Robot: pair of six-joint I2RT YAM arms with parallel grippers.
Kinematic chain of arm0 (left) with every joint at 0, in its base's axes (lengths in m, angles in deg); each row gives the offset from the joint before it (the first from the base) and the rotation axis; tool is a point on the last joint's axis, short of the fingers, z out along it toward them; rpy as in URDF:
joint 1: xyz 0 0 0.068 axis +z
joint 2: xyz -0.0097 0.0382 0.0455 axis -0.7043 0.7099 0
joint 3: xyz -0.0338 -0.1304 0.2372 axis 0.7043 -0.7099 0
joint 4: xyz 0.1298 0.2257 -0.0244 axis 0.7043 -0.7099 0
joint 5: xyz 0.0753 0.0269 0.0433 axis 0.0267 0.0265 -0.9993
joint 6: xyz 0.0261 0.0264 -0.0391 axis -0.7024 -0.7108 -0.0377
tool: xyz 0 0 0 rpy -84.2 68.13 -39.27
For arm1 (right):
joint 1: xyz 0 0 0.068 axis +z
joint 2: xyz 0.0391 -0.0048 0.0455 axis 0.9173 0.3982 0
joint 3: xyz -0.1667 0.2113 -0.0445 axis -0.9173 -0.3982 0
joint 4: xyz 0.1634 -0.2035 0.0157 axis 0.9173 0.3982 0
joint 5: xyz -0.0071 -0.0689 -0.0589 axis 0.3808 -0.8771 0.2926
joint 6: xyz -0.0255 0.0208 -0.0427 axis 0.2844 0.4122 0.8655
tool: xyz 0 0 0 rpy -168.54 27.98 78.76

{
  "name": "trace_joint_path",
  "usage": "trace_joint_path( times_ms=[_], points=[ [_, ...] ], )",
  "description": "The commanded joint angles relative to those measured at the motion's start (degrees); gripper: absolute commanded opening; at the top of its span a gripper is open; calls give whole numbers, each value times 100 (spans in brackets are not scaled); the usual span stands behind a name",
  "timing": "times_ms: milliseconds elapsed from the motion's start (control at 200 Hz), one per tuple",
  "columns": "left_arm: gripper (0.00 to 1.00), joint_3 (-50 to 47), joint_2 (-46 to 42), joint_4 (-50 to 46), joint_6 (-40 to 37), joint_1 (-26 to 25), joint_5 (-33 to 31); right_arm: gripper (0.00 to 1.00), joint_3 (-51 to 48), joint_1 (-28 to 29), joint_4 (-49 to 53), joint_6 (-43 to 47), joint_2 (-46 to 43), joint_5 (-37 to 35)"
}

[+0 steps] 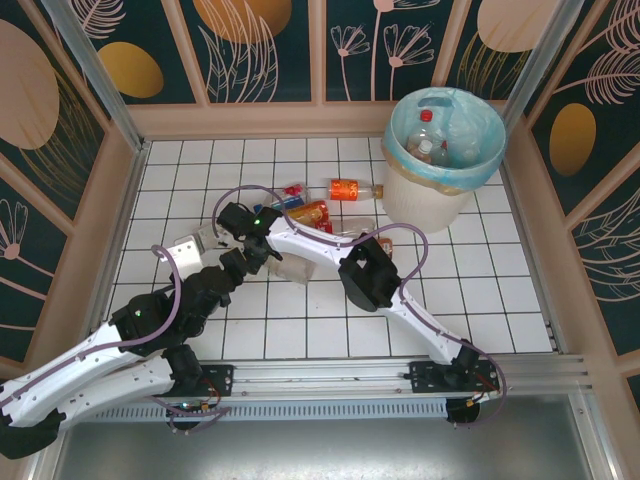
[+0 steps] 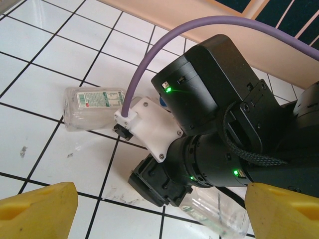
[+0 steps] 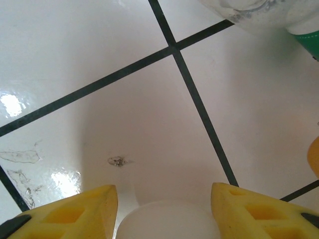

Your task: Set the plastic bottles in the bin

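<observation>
Jaws gape on the left gripper, on the right gripper they are half open, and the two, crowded left of the bin, may collide.

Surface: white tiles, dark grid lines. Bin: cream-white, with a light-blue translucent liner. Orange bottle: red-orange label. Clear bottle: green-and-white label. Left tool and right tool: yellow fingers. Wall panels: dark teal, with peach and orange leaf-and-flower motifs. Cable: purple.
</observation>
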Motion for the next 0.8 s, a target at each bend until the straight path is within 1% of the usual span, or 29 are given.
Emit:
trace_joint_path(
  times_ms=[0, 90, 105, 195, 370, 490, 560, 621, 671, 761, 791],
  points=[
    [87, 207, -37, 54, -139, -6, -91, 39, 137, -4, 278, 66, -452, -223],
    [86, 289, -34, 66, -139, -10, -109, 34, 105, -4, 324, -22, -657, -192],
    [86, 303, -28, 77, -147, -14, -114, 32, 81, -9, 305, -38, -737, -170],
    [87, 430, 44, 166, -302, -14, -110, 31, -316, -20, 65, -133, -1231, -152],
    [87, 1052, 410, 298, -790, -10, -200, 28, -1993, -67, -1159, -251, -2940, -346],
    [85, 1824, 853, 441, -1195, -9, -203, 25, -2835, -317, -1853, -465, -4154, -43],
    [85, 2193, 1157, 725, -1521, -13, -113, 23, -3222, -542, -2203, -554, -4846, 61],
    [86, 2428, 1426, 1146, -1937, -9, 158, 22, -3477, -848, -2523, -618, -5418, 101],
    [87, 2607, 1685, 1550, -2324, -11, 600, 22, -3715, -1157, -2853, -637, -5863, 105],
    [87, 3039, 2257, 2168, -2710, -10, 1446, 21, -4647, -1769, -4100, -526, -6989, -152],
    [87, 3193, 2456, 2363, -2789, -11, 1729, 21, -5009, -2082, -4572, -541, -7411, -130]
  ],
)
